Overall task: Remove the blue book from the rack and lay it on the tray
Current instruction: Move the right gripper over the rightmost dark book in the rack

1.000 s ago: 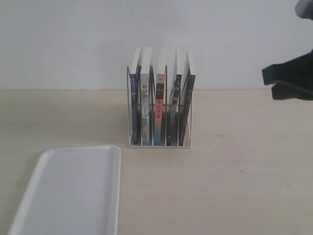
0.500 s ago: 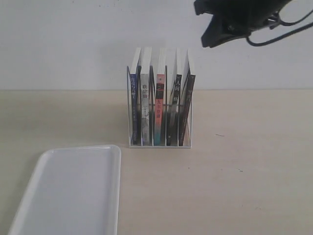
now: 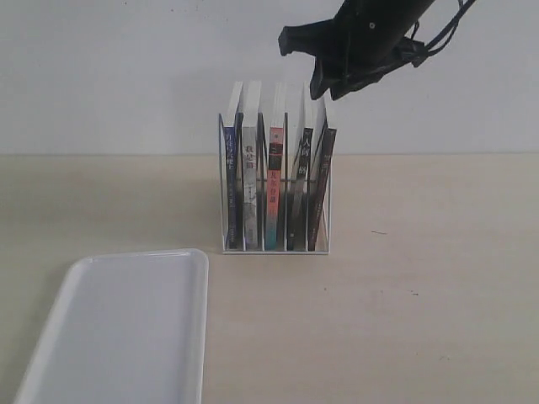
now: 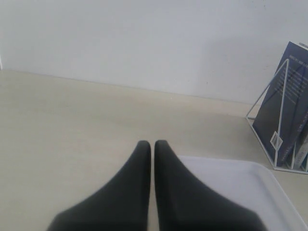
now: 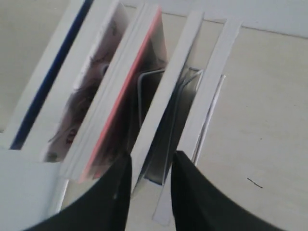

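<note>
Blue book (image 3: 232,181) fills the rack (image 3: 275,250) slot nearest the left edge of the worktop (image 3: 438,278). Right gripper (image 3: 305,66), jaws slightly parted and empty, hovers over the opposite-end books (image 3: 324,185); descending here would likely seize the wrong one.

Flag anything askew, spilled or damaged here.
The rightmost dark book leans in the rack, its top tipped right, while the blue book at the left end stands upright. Nothing looks spilled or damaged.

Pale-spined book (image 3: 250,189), red-and-teal-spined book (image 3: 274,189), two apparently black-spined books (image 3: 303,181), upright side by side; beige table (image 3: 421,286).
</note>
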Controlling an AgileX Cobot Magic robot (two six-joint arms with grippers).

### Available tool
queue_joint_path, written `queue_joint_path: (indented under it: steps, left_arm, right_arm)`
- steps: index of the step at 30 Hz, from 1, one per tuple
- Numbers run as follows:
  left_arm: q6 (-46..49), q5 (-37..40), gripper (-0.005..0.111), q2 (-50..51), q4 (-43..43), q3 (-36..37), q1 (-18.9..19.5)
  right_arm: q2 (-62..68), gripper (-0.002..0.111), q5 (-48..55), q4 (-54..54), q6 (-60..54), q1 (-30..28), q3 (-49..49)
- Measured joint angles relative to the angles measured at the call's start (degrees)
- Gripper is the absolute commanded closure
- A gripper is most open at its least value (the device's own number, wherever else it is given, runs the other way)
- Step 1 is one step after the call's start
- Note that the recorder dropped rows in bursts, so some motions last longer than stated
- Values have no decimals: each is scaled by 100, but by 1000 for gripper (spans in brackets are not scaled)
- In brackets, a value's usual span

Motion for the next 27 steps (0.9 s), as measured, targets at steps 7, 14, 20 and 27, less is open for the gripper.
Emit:
queue_joint_path:
  steps: [7,14,20,27]
  left_arm:
    - [0,0,103,0,0,0,0]
    - [0,0,103,0,0,0,0]
    - [0,0,103,0,0,0,0]
    - [0,0,103,0,0,0,0]
  right_arm:
    - [299,80,-274,-389,251,9,0]
    - [347,80,-405,-544,323,9,0]
    - [347,80,-429,-565,339,9,0]
    - [350,80,-454,-589,350,9,0]
